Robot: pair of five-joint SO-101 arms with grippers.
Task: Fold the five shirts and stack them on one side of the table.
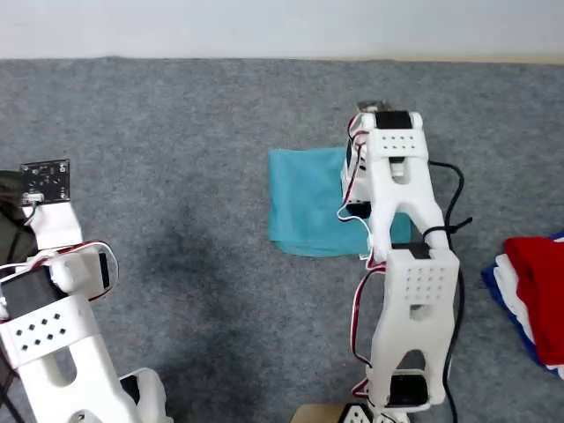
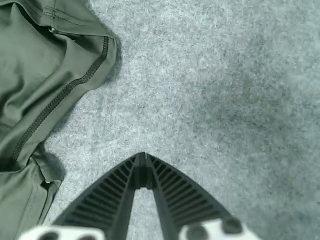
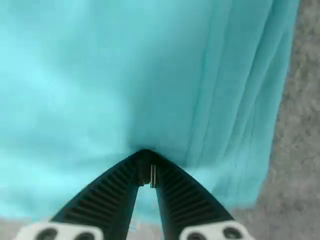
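A folded teal shirt (image 1: 304, 207) lies flat in the middle of the grey table. The right arm (image 1: 397, 203) stretches over the shirt's right part. In the right wrist view my right gripper (image 3: 145, 153) is shut, its tips empty over the teal shirt (image 3: 100, 75); the shirt's layered edges (image 3: 245, 100) run beside it. An olive-green shirt (image 2: 40, 75) lies crumpled and is a dark patch (image 1: 9, 225) at the table's left edge. My left gripper (image 2: 145, 157) is shut and empty over bare carpet, a little apart from that shirt's hem.
A stack of red, white and blue folded shirts (image 1: 533, 291) sits at the right edge. The left arm (image 1: 53, 308) stands at the lower left. Open grey carpet (image 1: 176, 150) spreads between the olive shirt and the teal one.
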